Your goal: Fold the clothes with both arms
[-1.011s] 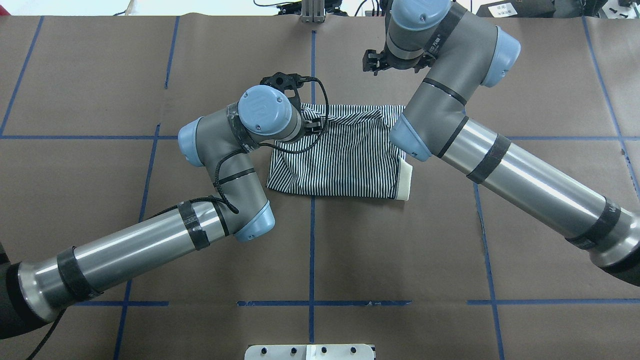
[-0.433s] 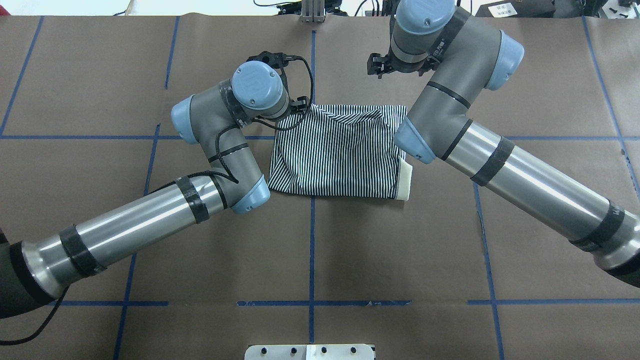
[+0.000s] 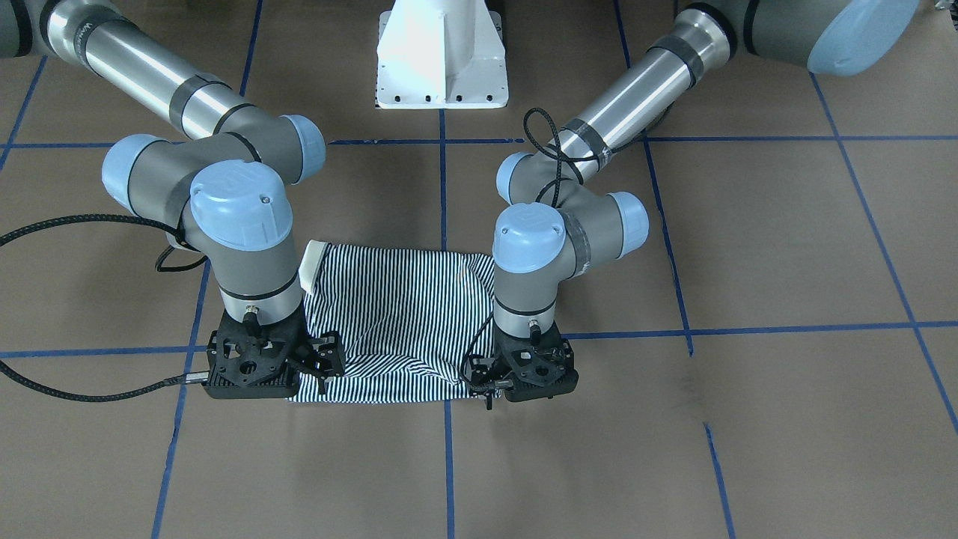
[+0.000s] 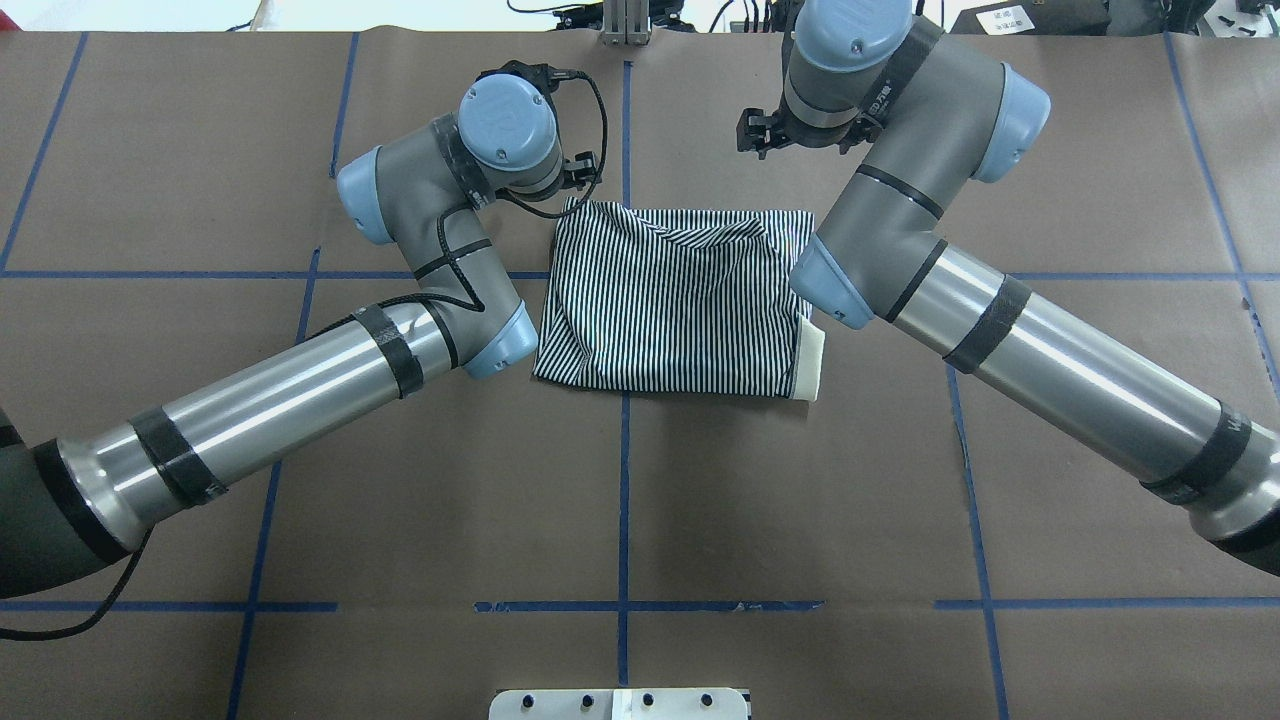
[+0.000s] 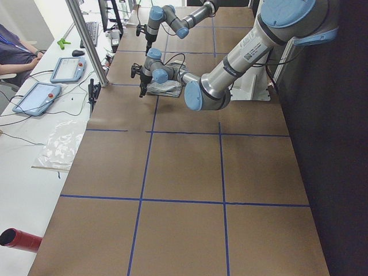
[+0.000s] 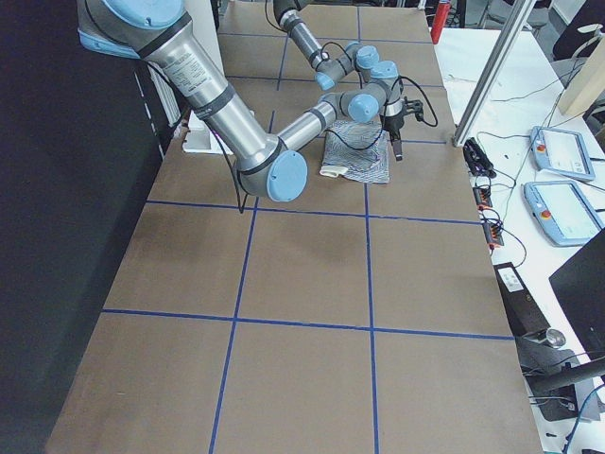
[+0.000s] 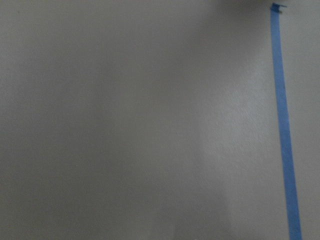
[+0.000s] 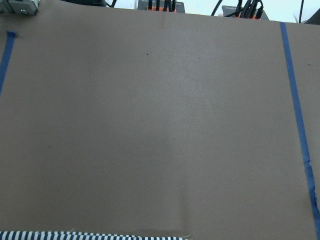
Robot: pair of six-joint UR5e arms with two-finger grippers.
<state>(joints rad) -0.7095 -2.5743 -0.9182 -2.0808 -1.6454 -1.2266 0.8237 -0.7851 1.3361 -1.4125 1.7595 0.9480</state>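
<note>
The striped clothes (image 4: 680,300) lie folded into a rectangle at the table's middle (image 3: 389,314), with the cream collar (image 4: 812,365) sticking out on my right side. My left gripper (image 4: 583,172) hovers just past the shirt's far-left corner (image 3: 483,383), looks open and holds nothing. My right gripper (image 4: 752,132) hangs beyond the far-right corner (image 3: 325,364), also apparently open and empty. The left wrist view shows only bare table. The right wrist view shows a strip of the clothes (image 8: 90,235) along its bottom edge.
Brown paper covers the table (image 4: 620,500), crossed by blue tape lines (image 4: 622,480). The white pedestal base (image 3: 441,60) stands at the robot's side. Beyond the far edge are a metal post (image 5: 86,40), tablets (image 5: 34,98) and a seated person's sleeve (image 5: 14,49).
My left arm has swung back and leftward off the shirt's far-left corner, which now lies uncovered and flat. My right gripper has shifted only slightly.
</note>
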